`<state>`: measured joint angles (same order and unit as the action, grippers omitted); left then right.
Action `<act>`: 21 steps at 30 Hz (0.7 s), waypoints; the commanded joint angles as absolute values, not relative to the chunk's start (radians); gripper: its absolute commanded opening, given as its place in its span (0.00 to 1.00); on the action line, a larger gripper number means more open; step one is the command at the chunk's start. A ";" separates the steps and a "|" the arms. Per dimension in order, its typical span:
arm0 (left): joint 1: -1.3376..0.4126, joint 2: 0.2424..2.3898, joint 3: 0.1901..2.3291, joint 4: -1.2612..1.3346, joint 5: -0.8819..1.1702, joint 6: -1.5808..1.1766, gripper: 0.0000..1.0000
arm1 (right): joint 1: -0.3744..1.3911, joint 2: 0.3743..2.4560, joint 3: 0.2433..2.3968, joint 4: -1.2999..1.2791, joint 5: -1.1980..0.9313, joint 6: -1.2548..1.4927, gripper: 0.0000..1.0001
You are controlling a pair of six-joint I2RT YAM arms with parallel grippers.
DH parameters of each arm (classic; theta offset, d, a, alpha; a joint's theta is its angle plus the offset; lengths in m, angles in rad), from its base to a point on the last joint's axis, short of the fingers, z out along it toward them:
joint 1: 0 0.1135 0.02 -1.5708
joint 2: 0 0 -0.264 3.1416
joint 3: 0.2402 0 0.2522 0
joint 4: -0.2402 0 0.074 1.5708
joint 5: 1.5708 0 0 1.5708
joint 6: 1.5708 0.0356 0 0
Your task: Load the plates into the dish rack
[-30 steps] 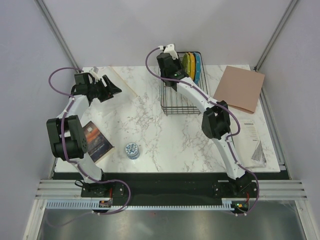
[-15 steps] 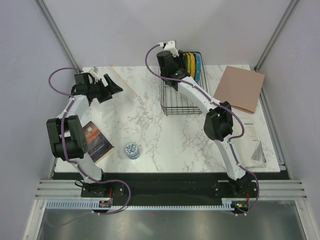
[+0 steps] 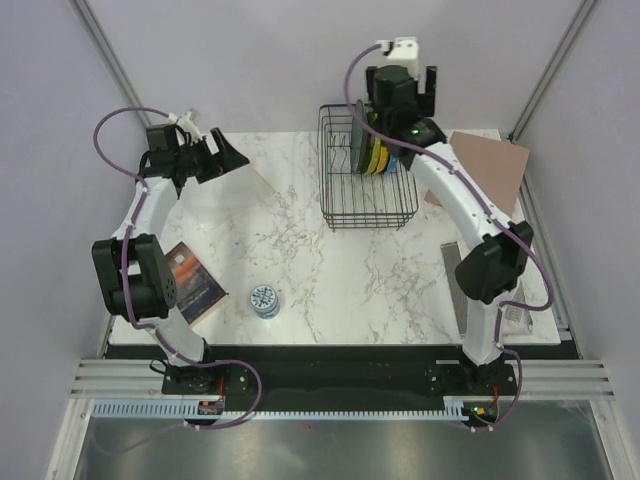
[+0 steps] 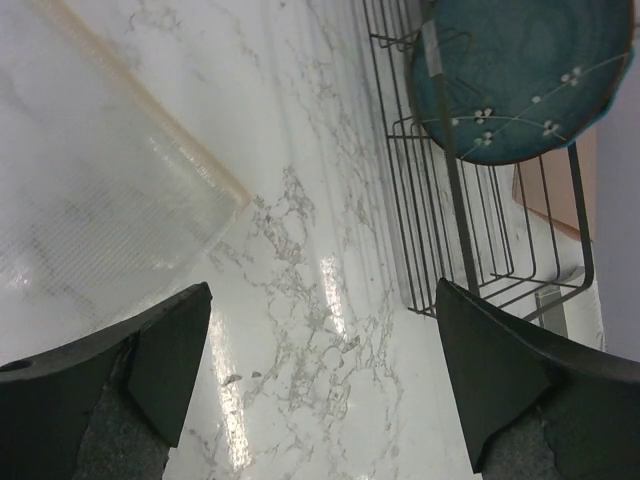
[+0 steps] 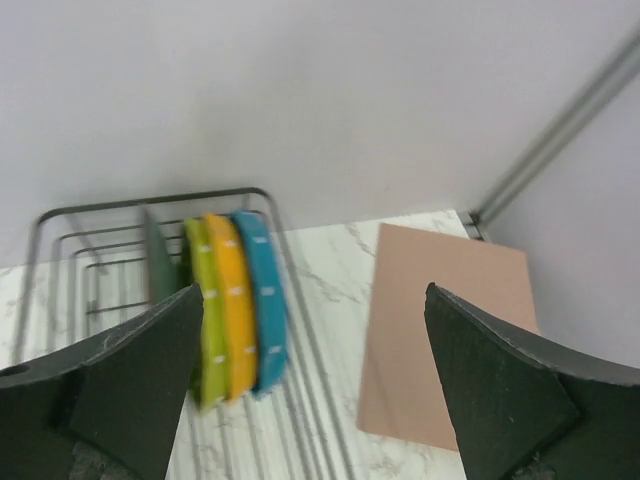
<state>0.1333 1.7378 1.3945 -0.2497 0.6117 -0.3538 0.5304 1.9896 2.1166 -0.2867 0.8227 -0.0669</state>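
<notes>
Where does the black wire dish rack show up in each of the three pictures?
Top external: the dish rack stands at the far side, just right of centre.
Left wrist: upper right, its wires running down the picture.
Right wrist: lower left, only its far end showing.
Shared landmark: the dark teal plate standing in it, face-on in the left wrist view and edge-on in the right wrist view.
</notes>
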 commanded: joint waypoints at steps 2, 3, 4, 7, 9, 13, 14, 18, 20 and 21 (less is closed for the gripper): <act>0.034 1.643 1.480 -0.295 0.628 -0.131 1.00 | 0.303 1.855 1.899 -0.482 0.655 0.080 0.98; 0.019 1.635 1.480 -0.296 0.617 -0.068 1.00 | 0.279 1.842 1.854 -0.488 0.631 0.080 0.98; -0.020 1.626 1.480 -0.296 0.606 -0.037 1.00 | 0.258 1.835 1.818 -0.527 0.593 0.087 0.98; -0.073 1.609 1.492 -0.298 0.537 0.084 1.00 | 0.192 1.835 1.763 -0.624 0.580 0.118 0.98; -0.090 1.609 1.503 -0.299 0.508 0.141 1.00 | 0.166 1.838 1.746 -0.644 0.587 0.123 0.98; -0.101 1.620 1.548 -0.311 0.450 0.141 1.00 | 0.129 1.858 1.750 -0.643 0.572 0.156 0.98; -0.101 1.624 1.557 -0.313 0.413 0.144 1.00 | 0.127 1.871 1.762 -0.641 0.569 0.153 0.98; -0.101 1.673 1.611 -0.328 0.339 0.173 1.00 | 0.126 1.960 1.853 -0.646 0.586 0.147 0.98; -0.101 1.690 1.649 -0.331 0.290 0.175 1.00 | 0.120 2.012 1.907 -0.643 0.581 0.140 0.98; -0.101 1.700 1.679 -0.330 0.279 0.172 1.00 | 0.118 2.031 1.926 -0.640 0.575 0.137 0.98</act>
<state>-0.1032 1.6634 1.5795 -0.3290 0.3927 0.1074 0.1284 1.9575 1.8328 -0.6495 0.5884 0.1280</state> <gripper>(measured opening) 0.994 0.982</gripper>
